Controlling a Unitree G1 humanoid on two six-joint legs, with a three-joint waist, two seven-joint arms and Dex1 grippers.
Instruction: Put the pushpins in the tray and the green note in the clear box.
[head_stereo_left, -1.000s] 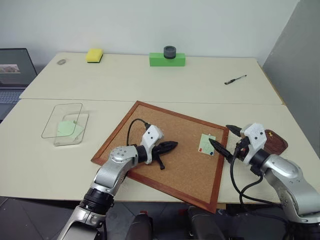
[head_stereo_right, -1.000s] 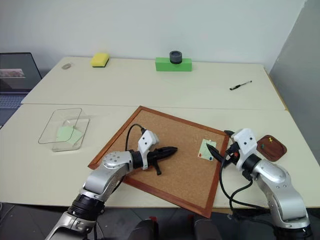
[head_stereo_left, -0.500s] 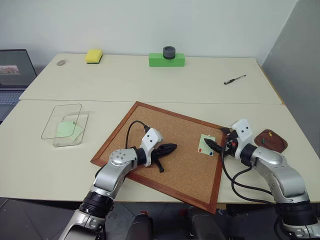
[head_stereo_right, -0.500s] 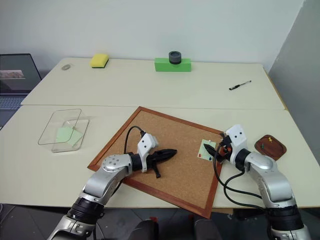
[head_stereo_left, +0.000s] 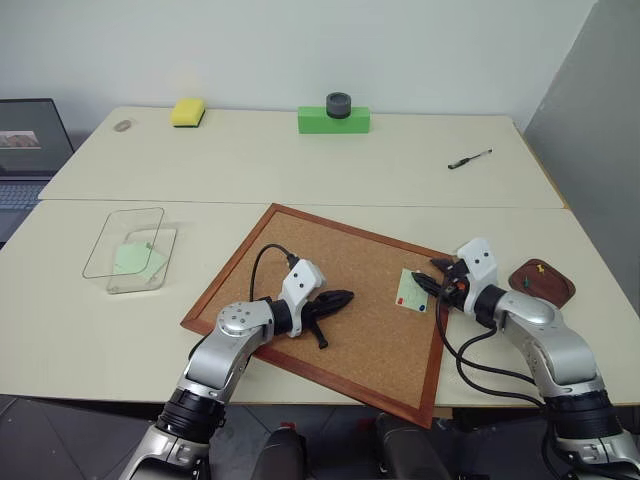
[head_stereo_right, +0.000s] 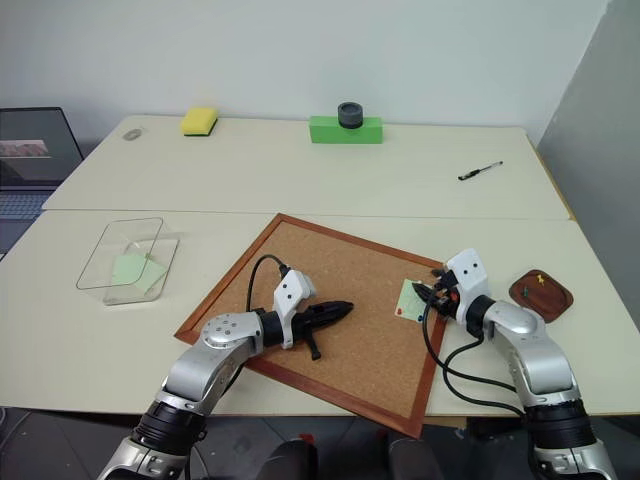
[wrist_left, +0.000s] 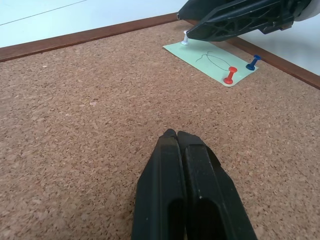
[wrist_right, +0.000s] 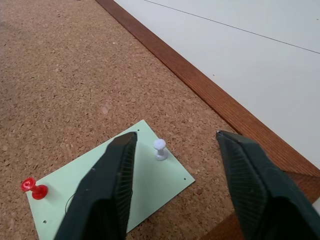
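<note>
While the green note lies flat on the cork board, near the board's right frame edge, the right gripper hovers directly over its corner with fingers spread apart and holding nothing. A white pushpin stands in the note's corner in the gap between the two right fingers, nearer one finger than the other and touching neither. A red pushpin stands in another corner of the note, outside the finger gap, beside the nearer finger. A blue pushpin is stuck at the note's edge next to the red one, seen from the left wrist view. The left gripper rests low over bare cork near the board's middle, fingers pressed together, nothing between them; the note lies well ahead of its tips, with the right gripper's black fingers above the note's far corner. The tray sits on the surface just behind the right gripper, off the board's right edge, with a yellow pushpin already in it. The clear box sits on the surface well to the left of the left gripper, off the board, with a pale green slip inside.
</note>
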